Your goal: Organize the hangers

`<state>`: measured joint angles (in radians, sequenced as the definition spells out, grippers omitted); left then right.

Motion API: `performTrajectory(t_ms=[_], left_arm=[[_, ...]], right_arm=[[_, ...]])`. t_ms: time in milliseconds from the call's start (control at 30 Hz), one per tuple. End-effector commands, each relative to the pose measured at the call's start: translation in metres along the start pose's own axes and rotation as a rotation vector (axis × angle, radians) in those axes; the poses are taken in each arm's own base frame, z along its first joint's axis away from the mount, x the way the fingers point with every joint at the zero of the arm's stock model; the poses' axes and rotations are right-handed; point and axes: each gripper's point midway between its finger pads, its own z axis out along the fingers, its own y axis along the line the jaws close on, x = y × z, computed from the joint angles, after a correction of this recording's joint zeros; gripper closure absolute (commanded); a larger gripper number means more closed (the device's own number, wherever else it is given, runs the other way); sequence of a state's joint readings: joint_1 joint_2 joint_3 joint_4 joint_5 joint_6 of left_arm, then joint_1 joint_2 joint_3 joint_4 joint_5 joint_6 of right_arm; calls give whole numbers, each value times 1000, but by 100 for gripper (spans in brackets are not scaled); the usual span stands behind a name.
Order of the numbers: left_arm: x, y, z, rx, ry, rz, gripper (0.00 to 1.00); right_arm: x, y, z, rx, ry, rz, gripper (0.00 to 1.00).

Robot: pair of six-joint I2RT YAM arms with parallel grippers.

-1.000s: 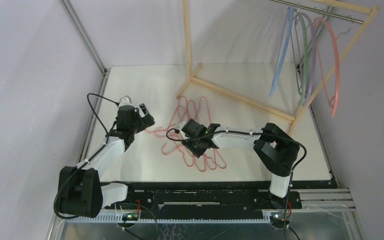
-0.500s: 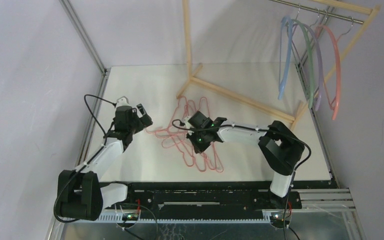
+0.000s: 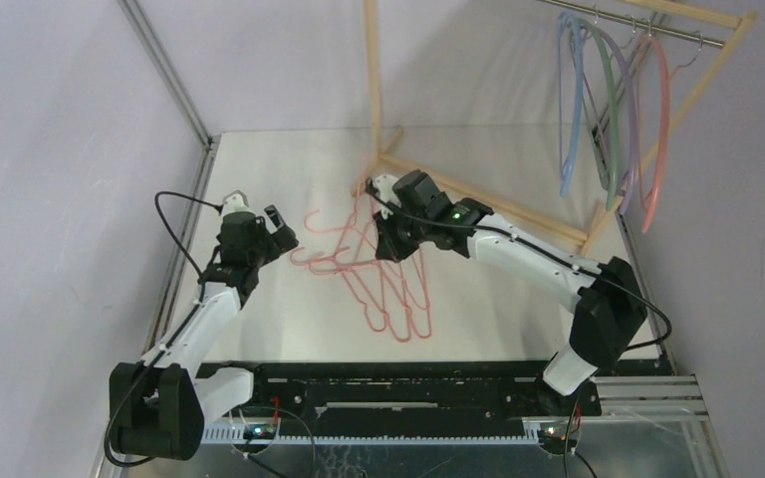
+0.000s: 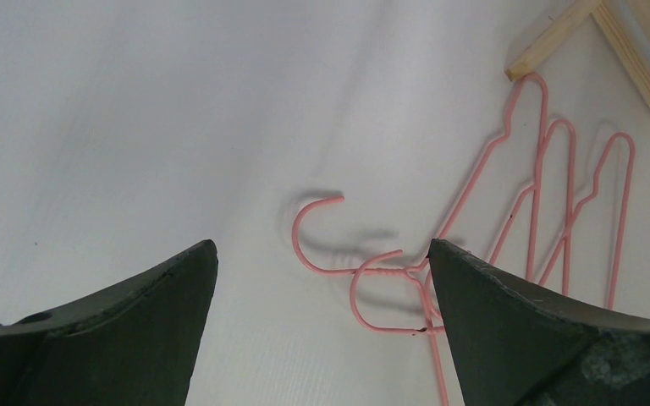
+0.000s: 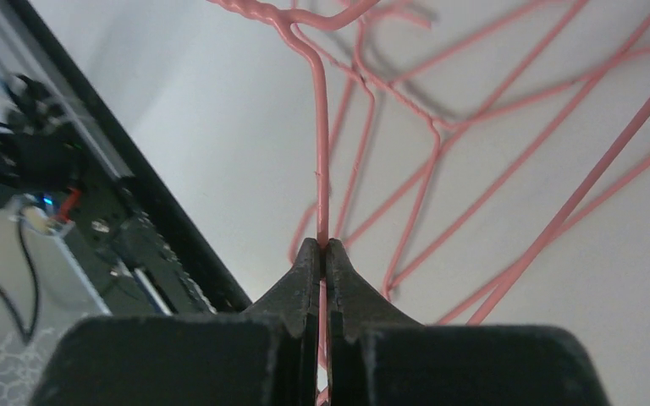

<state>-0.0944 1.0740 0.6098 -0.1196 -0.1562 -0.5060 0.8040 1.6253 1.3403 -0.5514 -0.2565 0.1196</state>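
One pink wire hanger (image 5: 322, 152) is being pinched in my right hand (image 5: 322, 247); my left hand (image 4: 322, 247) is hovering, spread, over the surface (image 4: 135, 127).

I see the rack (image 3: 372, 80) foot just past my right pincer (image 3: 386, 247), rail (image 3: 637, 23) up high right, table (image 3: 289, 159) under it

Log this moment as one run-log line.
right jaws: shut on pink hanger | left jaws: open, empty | rail: four coloured hangers hung
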Motion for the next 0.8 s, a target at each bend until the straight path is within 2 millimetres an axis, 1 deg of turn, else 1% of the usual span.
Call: performTrajectory(t_ms=[0, 100, 133, 200, 267, 333, 400, 500, 567, 667, 767], left_arm=[[-32, -7, -9, 12, -86, -8, 0], [-32, -8, -10, 12, -87, -3, 0], [-32, -8, -10, 12, -85, -1, 0], [-32, -8, -9, 13, -82, 0, 0], [-30, -8, -8, 16, -77, -3, 0], [-30, -10, -8, 20, -72, -6, 0], [-30, -11, -8, 27, -71, -6, 0], [-31, -10, -10, 21, -71, 7, 0], [-31, -8, -11, 12, -71, 17, 0], [-28, -4, -11, 1, -66, 25, 0], [-25, -3, -9, 0, -60, 19, 0]], right_arm=[[-72, 19, -65, -31, -227, 32, 100], [-102, 14, -100, 0, -359, 80, 100], [-114, 8, -113, 22, -416, 105, 100], [-137, -7, -140, 61, -536, 166, 100], [-157, -27, -161, 86, -643, 244, 100], [-175, -48, -179, 99, -736, 322, 100], [-191, -65, -194, 88, -809, 380, 100], [-210, -85, -210, 52, -880, 428, 100], [-220, -95, -220, 33, -919, 456, 100], [-229, -107, -240, 35, -985, 462, 100], [-235, -112, -256, 20, -1029, 465, 100]])
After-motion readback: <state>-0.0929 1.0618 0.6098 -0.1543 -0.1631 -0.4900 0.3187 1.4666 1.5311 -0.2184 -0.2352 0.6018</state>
